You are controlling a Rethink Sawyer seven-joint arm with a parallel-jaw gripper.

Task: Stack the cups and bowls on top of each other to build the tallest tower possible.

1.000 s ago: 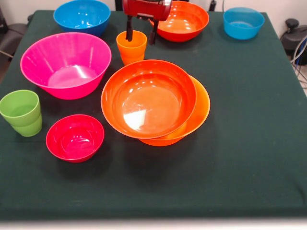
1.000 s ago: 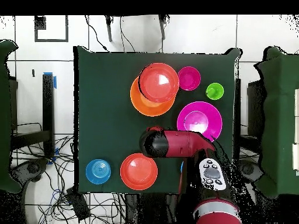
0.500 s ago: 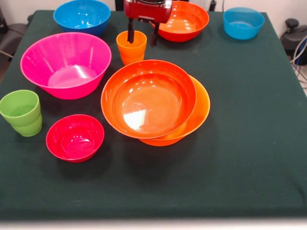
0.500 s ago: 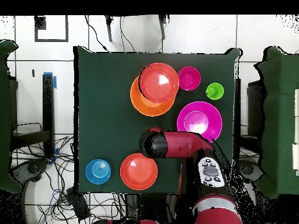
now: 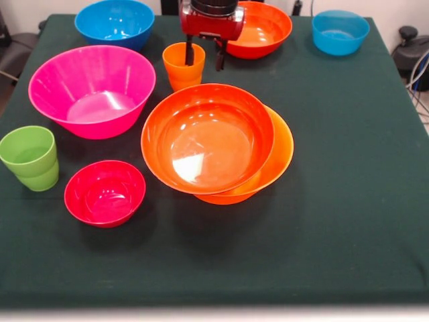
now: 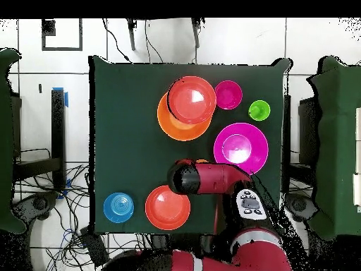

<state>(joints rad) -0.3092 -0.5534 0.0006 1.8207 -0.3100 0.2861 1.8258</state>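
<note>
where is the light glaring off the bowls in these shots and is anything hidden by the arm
Front view: white glare patches sit inside the red-orange bowl on the tower and the pink bowl; soft shadows fall toward the camera. The claw straddles the orange cup's rim, one finger inside. Overhead view: the arm covers that cup entirely.

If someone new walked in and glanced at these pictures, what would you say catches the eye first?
Probably the tower at the table's centre: a red-orange bowl sitting off-centre in a wider orange bowl. Next, the big pink bowl to its left in the front view. Behind them, the red pincer hangs open over the orange cup, one finger inside its rim.
</note>
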